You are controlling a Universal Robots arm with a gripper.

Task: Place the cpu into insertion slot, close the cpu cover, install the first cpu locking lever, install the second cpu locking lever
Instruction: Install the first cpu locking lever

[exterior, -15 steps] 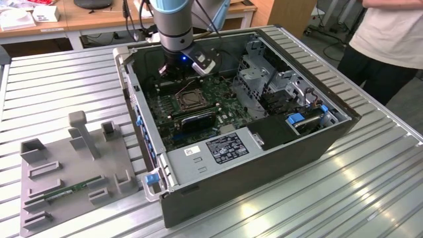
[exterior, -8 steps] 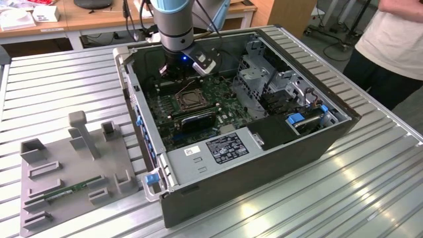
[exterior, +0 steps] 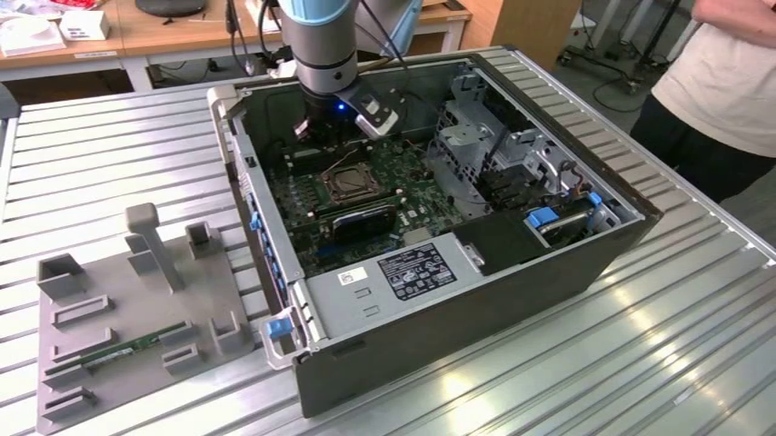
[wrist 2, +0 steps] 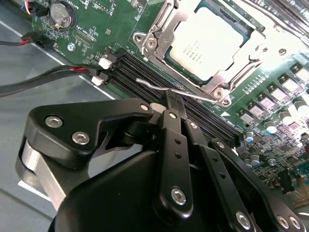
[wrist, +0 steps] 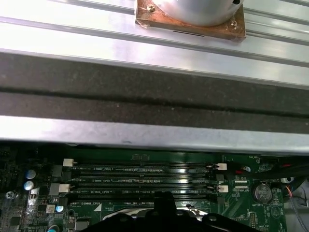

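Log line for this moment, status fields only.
cpu: seated | cpu cover: down over cpu | tool: shut, tip at locking lever

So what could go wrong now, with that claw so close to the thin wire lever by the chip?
The gripper sits right at the thin locking lever; a springy wire like that might slip off and snap back. The black memory slots lie directly beside it, so a slightly low pass could scrape them. The cpu looks seated under the cpu cover, but if the lever fails to latch, the cover may not clamp.
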